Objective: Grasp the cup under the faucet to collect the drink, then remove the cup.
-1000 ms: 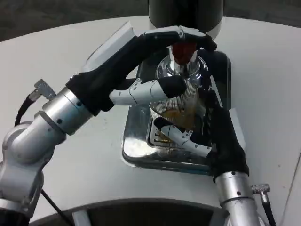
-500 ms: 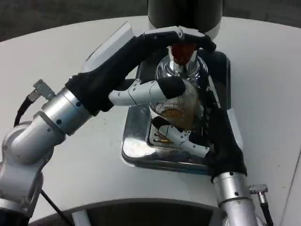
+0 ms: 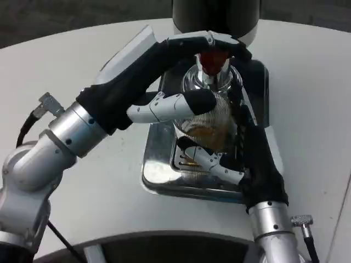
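Note:
A clear ribbed cup (image 3: 211, 125) with brown drink in its bottom is held above the dispenser's metal drip tray (image 3: 160, 167), under the chrome faucet (image 3: 211, 76). My right hand (image 3: 241, 145) grips the cup from the right and front. My left hand (image 3: 181, 71) reaches in from the left: its upper fingers rest on the red tap lever (image 3: 213, 59) and a lower finger lies across the cup's upper wall. The cup's right side is hidden behind my right hand.
The dispenser's dark cylindrical body (image 3: 216, 13) rises at the top, just behind the faucet. White table (image 3: 66, 71) lies open to the left and right of the tray. Cables run along both forearms near the table's front edge.
My right hand and the cup have shifted very slightly to the left. The left hand stays on the lever.

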### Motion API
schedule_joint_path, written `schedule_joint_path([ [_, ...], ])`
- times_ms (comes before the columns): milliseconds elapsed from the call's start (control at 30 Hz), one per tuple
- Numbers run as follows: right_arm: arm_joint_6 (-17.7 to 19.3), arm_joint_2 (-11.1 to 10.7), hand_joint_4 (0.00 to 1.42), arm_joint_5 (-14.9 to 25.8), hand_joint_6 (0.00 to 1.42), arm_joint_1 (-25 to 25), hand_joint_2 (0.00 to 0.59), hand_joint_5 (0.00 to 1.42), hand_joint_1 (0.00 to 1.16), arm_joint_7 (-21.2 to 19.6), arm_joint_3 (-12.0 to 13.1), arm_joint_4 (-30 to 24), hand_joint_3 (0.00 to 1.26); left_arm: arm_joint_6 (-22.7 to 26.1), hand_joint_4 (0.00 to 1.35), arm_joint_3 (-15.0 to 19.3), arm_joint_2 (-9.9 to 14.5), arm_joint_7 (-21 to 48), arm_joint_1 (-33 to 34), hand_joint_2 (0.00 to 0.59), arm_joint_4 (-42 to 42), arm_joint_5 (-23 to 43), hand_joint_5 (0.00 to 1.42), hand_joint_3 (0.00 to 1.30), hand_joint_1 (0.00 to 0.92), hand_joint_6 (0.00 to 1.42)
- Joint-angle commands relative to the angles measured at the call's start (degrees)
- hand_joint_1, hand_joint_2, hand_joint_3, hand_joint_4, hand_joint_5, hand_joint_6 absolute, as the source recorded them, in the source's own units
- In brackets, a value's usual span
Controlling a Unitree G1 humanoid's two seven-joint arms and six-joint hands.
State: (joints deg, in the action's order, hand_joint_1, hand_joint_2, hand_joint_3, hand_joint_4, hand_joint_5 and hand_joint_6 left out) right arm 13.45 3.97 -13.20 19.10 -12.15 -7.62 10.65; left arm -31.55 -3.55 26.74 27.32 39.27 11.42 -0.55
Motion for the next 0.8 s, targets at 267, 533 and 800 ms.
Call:
schedule_joint_path([
  [267,2.08,0.33,0.04,-0.49,0.16,0.44,0.145,0.06,0.90,-0.65,-0.13,-0.21,0.03,0.86,0.29,-1.35,1.32,1.11,-1.89,0.046,1.62,-2.84,0.31,0.44,0.000,0.20],
  [533,2.32,0.78,0.04,-0.36,0.17,1.00,0.141,0.06,0.91,-0.65,-0.40,0.92,0.03,0.37,0.29,-1.10,1.73,1.12,-2.18,0.046,1.55,-2.92,0.32,0.45,0.000,0.20],
  [800,3.02,1.14,0.05,-0.64,0.18,1.96,0.139,0.07,0.91,-1.10,-0.55,2.62,0.03,0.54,0.29,-0.99,1.95,1.16,-2.25,0.046,1.40,-2.75,0.32,0.45,0.000,0.21],
])
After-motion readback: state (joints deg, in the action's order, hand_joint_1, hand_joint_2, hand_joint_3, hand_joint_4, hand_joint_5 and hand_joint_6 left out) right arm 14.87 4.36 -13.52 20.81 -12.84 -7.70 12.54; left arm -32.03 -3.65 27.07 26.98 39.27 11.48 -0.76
